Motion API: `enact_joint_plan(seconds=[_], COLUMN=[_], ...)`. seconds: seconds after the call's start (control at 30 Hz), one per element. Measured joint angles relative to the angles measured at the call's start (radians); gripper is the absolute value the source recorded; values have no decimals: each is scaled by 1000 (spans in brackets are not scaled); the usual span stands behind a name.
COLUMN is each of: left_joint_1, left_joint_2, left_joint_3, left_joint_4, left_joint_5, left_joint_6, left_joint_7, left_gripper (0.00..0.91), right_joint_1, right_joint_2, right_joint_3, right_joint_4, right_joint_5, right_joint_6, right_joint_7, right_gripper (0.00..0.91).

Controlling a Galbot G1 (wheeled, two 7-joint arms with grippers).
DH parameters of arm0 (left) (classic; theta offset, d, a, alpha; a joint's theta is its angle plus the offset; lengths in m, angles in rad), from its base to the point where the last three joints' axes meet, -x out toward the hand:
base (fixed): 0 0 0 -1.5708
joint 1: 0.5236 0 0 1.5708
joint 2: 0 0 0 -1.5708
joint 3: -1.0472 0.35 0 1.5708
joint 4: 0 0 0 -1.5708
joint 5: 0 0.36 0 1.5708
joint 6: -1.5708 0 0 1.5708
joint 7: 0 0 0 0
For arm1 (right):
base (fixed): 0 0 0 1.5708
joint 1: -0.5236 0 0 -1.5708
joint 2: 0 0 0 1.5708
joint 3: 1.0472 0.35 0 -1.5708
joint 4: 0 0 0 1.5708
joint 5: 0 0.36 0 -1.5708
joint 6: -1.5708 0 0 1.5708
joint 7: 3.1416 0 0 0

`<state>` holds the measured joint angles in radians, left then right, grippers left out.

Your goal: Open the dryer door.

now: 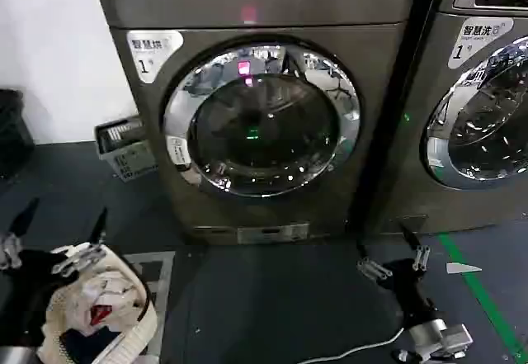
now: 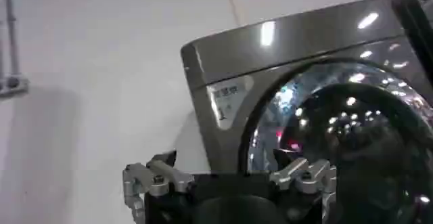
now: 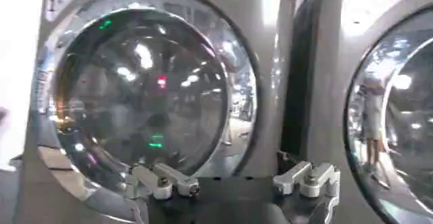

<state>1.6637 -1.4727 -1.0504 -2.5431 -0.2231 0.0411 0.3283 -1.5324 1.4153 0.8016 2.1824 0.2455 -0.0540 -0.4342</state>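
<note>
The door (image 1: 262,118) is sitting shut, facing me squarely, while I am holding my left fingers (image 1: 62,234) and right fingers (image 1: 394,258) spread, touching nothing.

I see the door (image 1: 261,119) ringed in glossy, mirror-bright chrome around dark, smooth tinted glass. The dryer (image 1: 247,1) body looks like brushed grey metal with a satin sheen. Near left, the basket (image 1: 99,310) holds soft, crumpled cloth.

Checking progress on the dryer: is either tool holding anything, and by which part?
Nothing is held. The left tool and right tool both hang open, low and short of the closed dryer door.
</note>
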Motion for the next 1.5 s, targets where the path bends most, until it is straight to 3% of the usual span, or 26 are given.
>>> enact_joint_plan(seconds=[0.17,0.33,0.5,0.7,1.0,1.5], left_joint_1=[-10,-15,-13,-3,9,2], left_joint_2=[4,5,12,10,6,-4], left_joint_3=[7,17,27,31,28,34], left_joint_4=[6,16,3,-9,-18,-6], left_joint_5=[-4,0,8,20,34,68], left_joint_6=[5,3,7,5,7,31], left_joint_7=[0,-1,1,3,3,24], left_gripper=[907,907,907,907,907,907], right_joint_1=[151,306,473,663,902,1124], right_joint_2=[-148,-297,-357,-349,-277,-91], right_joint_3=[-34,-134,-287,-485,-693,-866], right_joint_4=[-79,-170,-258,-369,-541,-814], right_joint_5=[120,177,181,185,156,98], right_joint_6=[-75,-97,-110,-111,-58,-27], right_joint_7=[-85,-100,-100,-118,-146,-164], right_gripper=[907,907,907,907,907,907])
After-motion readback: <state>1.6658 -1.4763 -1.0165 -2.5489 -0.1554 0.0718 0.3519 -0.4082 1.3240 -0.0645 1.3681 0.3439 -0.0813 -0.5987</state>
